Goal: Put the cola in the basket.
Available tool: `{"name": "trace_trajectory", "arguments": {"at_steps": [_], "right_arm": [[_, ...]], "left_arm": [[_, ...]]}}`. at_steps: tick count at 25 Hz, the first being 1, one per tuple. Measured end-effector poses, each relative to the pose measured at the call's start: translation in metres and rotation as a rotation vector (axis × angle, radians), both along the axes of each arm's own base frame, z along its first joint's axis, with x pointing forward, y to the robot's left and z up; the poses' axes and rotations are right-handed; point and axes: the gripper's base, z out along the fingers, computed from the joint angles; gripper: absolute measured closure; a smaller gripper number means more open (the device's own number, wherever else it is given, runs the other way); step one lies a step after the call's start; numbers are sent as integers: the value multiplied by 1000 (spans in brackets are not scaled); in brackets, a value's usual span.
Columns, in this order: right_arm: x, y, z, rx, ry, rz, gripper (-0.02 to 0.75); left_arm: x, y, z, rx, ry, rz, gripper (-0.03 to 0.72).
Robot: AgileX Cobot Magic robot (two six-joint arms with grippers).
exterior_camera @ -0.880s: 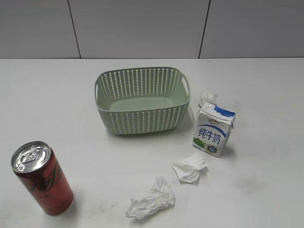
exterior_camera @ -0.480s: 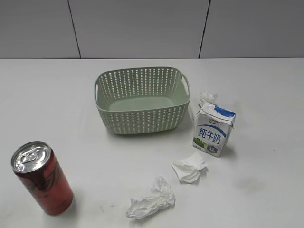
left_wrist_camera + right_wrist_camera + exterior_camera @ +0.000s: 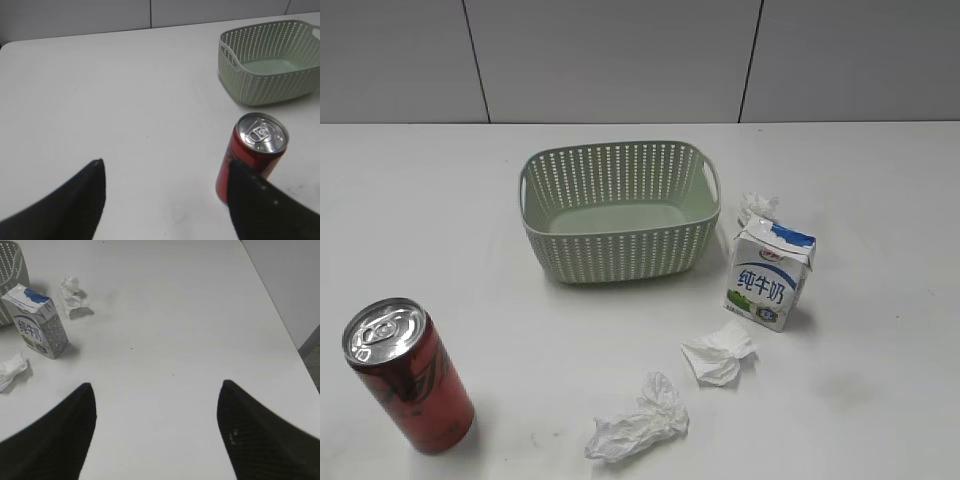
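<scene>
One cola (image 3: 251,159) is standing upright for you beside your wide-spread left hand (image 3: 165,195), lining up its grasp; basket (image 3: 272,67) is waiting empty.

slanted exterior, low wrist views, shared basket (image 3: 618,210)

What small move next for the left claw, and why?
Probably shift the left claw right toward the cola: it is open and empty, and the can stands upright by its right finger, outside the empty basket.
</scene>
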Motion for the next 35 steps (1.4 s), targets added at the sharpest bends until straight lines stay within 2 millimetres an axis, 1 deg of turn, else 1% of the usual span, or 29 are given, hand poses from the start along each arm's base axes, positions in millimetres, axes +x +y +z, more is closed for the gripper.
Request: {"name": "trace_trajectory", "arguments": {"at_steps": [3, 8, 15, 19, 23, 27, 30, 33, 35], "right_arm": [[0, 0, 0, 1, 0, 1, 167], [0, 0, 0, 2, 0, 2, 167], [0, 0, 0, 3, 0, 2, 167], [0, 0, 0, 3, 0, 2, 167], [0, 0, 0, 4, 0, 3, 167], [0, 0, 0, 4, 0, 3, 167], [0, 1, 0, 6, 0, 4, 167], [0, 1, 0, 6, 0, 4, 167], [0, 1, 0, 6, 0, 4, 167]], "left_arm": [[4, -1, 4, -7, 15, -4, 83], [20, -5, 11, -8, 99, -12, 76], [55, -14, 30, -15, 241, -30, 80], [78, -23, 39, 1, 320, -103, 83], [102, -32, 43, 31, 411, -179, 83], [120, -47, 49, 48, 463, -273, 87], [126, -61, 55, 84, 489, -367, 90], [131, -75, 56, 124, 530, -448, 92], [137, -84, 54, 145, 575, -479, 92]]}}
